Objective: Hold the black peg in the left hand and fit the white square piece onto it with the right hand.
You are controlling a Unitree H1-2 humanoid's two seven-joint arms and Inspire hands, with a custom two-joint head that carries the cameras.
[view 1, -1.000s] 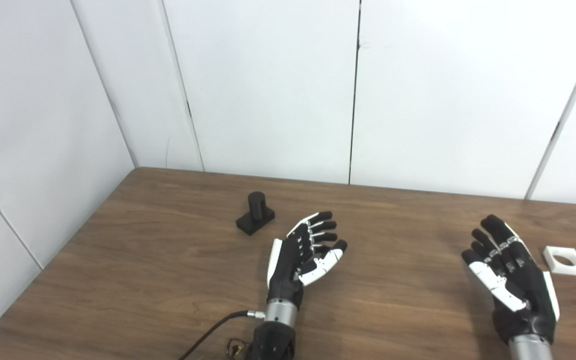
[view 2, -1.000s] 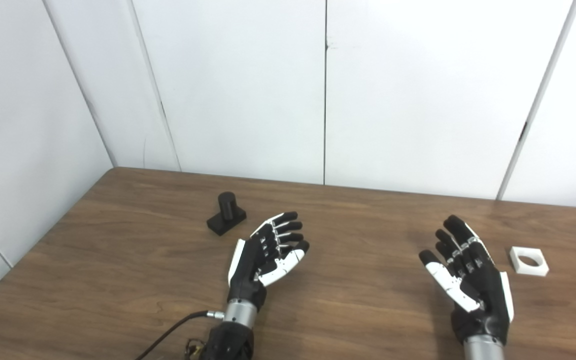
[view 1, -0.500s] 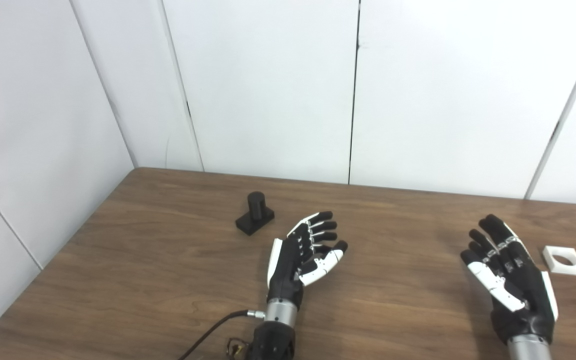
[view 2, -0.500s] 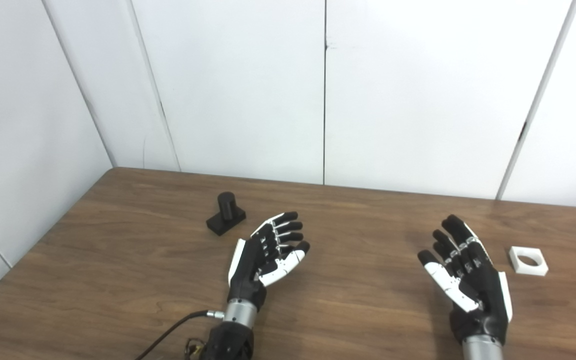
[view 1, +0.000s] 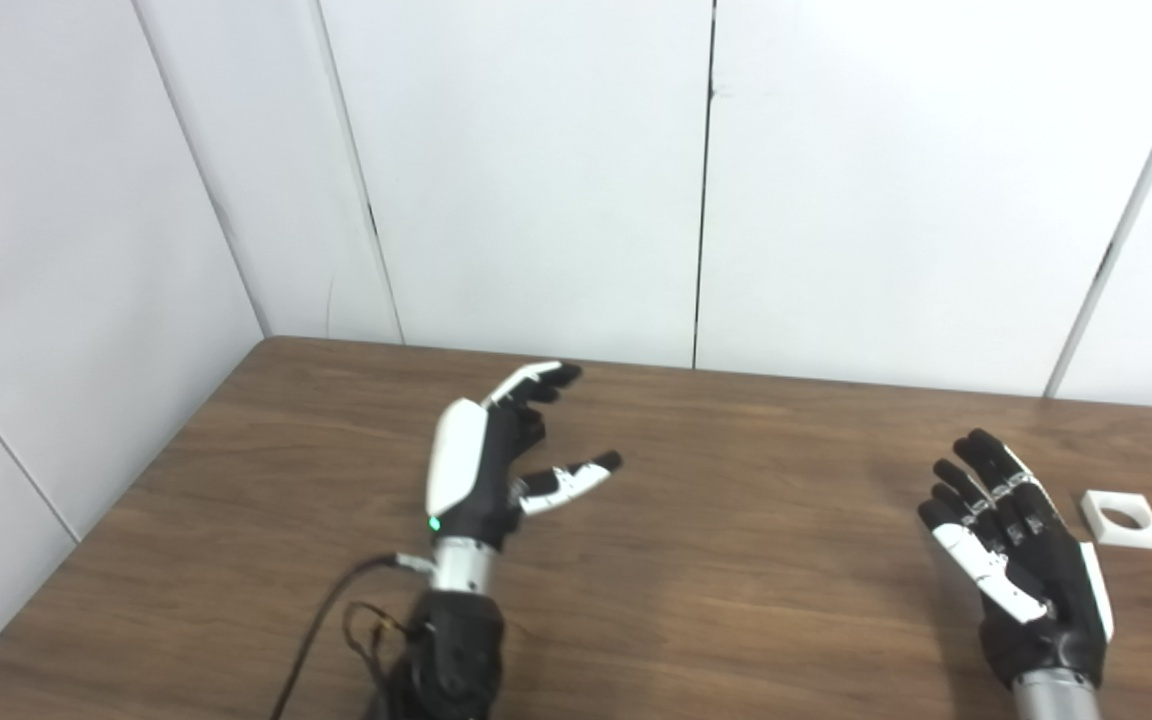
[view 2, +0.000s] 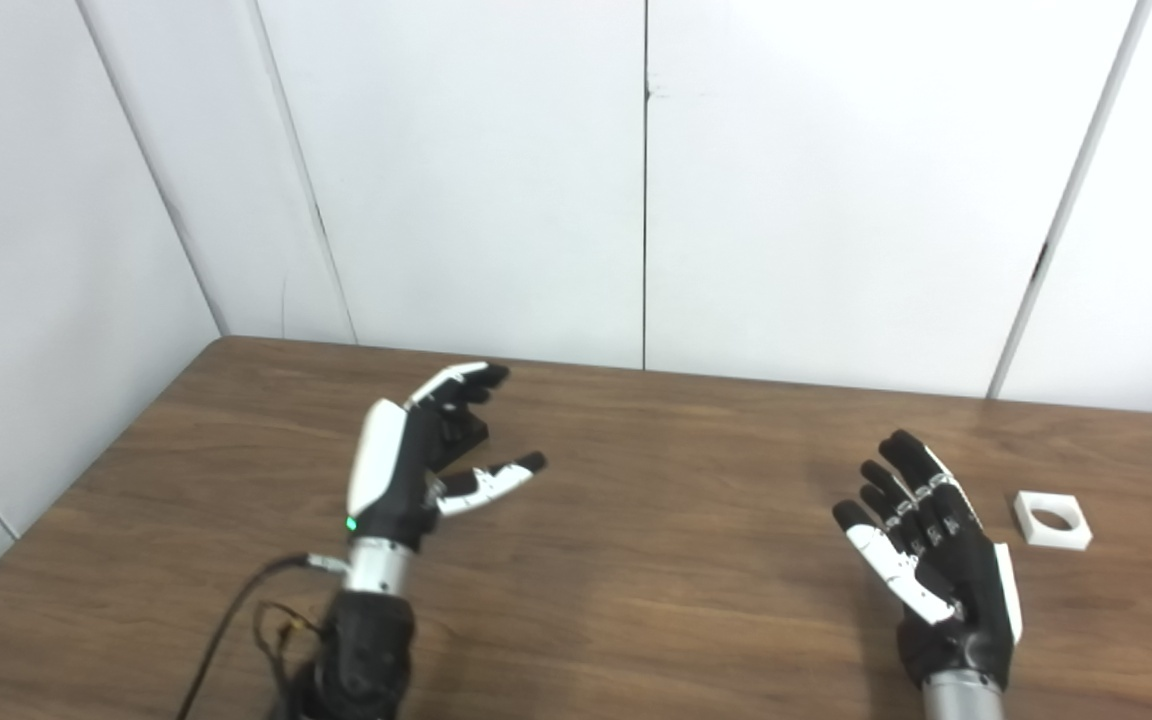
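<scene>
My left hand (view 1: 496, 450) is open, raised on its side with the thumb stretched out to the right. It stands in front of the black peg, of which only a bit of the base (view 2: 473, 429) shows behind the fingers. I cannot tell whether the fingers touch it. My right hand (view 1: 1011, 540) is open, palm up, low over the table at the right. The white square piece (view 1: 1122, 518) with its round hole lies flat on the table just right of that hand, apart from it.
The brown wooden table (view 1: 736, 600) meets white wall panels at the back and left. A black cable (view 1: 321, 625) runs from the left wrist toward the front edge.
My left hand has lifted, moved left and back to the black peg and turned on its side, now hiding most of the peg. The right hand has barely shifted. The white piece has not moved.
</scene>
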